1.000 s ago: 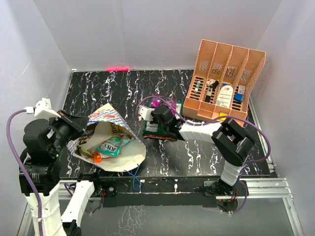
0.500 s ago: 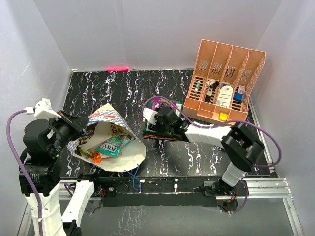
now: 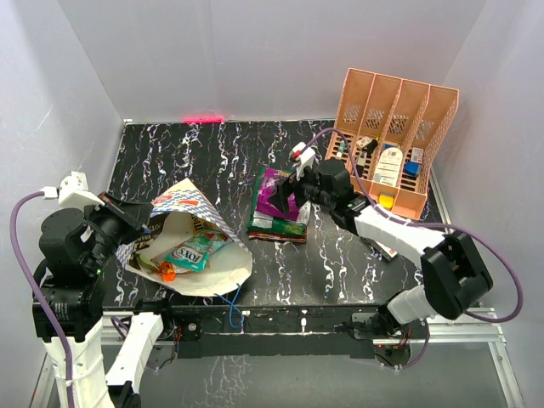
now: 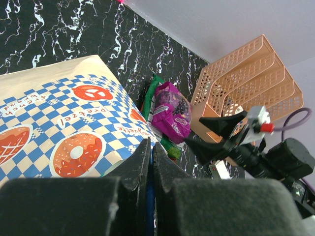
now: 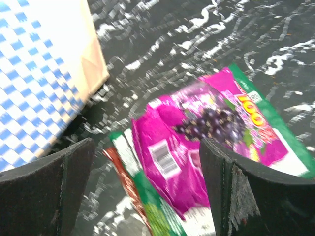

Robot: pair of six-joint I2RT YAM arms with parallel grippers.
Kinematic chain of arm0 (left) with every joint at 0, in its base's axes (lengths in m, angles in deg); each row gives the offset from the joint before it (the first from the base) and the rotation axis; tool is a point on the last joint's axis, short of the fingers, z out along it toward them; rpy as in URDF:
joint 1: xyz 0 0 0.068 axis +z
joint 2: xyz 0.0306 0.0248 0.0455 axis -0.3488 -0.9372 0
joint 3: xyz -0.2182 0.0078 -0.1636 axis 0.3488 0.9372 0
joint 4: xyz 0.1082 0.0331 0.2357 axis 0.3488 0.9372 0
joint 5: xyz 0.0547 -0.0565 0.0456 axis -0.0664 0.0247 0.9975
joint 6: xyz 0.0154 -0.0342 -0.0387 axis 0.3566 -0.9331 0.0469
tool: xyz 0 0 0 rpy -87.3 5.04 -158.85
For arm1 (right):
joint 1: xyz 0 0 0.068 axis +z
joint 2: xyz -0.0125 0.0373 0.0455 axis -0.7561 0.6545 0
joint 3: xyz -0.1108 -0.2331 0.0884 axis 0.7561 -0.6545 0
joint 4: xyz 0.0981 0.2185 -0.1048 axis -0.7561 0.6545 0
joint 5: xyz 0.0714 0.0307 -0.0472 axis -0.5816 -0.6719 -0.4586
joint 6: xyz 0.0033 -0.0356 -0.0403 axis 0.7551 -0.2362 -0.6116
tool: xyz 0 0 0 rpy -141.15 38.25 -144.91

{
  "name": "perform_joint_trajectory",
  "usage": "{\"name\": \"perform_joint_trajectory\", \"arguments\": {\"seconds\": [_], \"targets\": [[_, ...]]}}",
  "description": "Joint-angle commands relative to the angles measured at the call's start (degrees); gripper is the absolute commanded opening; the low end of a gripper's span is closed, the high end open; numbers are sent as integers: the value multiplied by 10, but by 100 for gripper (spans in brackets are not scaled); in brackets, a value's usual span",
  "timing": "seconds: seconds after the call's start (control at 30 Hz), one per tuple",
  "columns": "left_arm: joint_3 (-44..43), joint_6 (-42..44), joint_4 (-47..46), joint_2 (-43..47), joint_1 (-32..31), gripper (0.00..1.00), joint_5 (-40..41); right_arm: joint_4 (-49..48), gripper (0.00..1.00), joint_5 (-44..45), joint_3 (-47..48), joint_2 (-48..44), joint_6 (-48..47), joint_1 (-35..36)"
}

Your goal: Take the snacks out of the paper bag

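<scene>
- Right claw (image 3: 287, 197) has its jaws spread wide and holds nothing; on the right wrist view (image 5: 145, 157) both fingers (image 5: 47, 189) stand apart with open space between.
- Purple packet (image 3: 270, 180) lies flat on the table (image 3: 212, 153) just under and ahead of the right claw, out of the bag. We cannot tell whether the fingertips touch it.
- Green packet (image 3: 276, 226) sits under the purple one, its near edge sticking out below the right claw (a red-brown edge shows beside it on the right wrist view).
- Left claw (image 3: 146, 223) is clamped on the rim of the paper bag (image 3: 212, 270); on the left wrist view (image 4: 151, 145) the fingers are pressed together with a blue strip between them.
- The bag's mouth gapes just right of the left claw, checked side (image 4: 64, 128) up.
- Inside the bag, right of and below the left claw: teal packet (image 3: 191, 253) and orange wrapper (image 3: 167, 272).
- File rack (image 3: 387, 127) stands behind the right claw, apart from it.
</scene>
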Motion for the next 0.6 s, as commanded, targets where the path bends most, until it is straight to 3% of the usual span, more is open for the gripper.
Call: {"name": "perform_joint_trajectory", "arguments": {"seconds": [0.0, 0.1, 0.23, 0.4, 0.57], "targets": [[-4, 0, -2, 3, -1, 0, -2, -185, 91, -152, 28, 54, 235, -31], [-1, -4, -2, 5, -1, 0, -8, -222, 91, -172, 37, 106, 312, -50], [27, -15, -15, 15, -2, 0, -33, -232, 86, -207, 35, 168, 327, -59], [58, -26, -29, 31, -2, 0, -59, -214, 82, -181, -6, 181, 293, -72], [56, -23, -43, 31, -2, 0, -89, -95, 82, -136, 20, 130, 193, -72]]}}
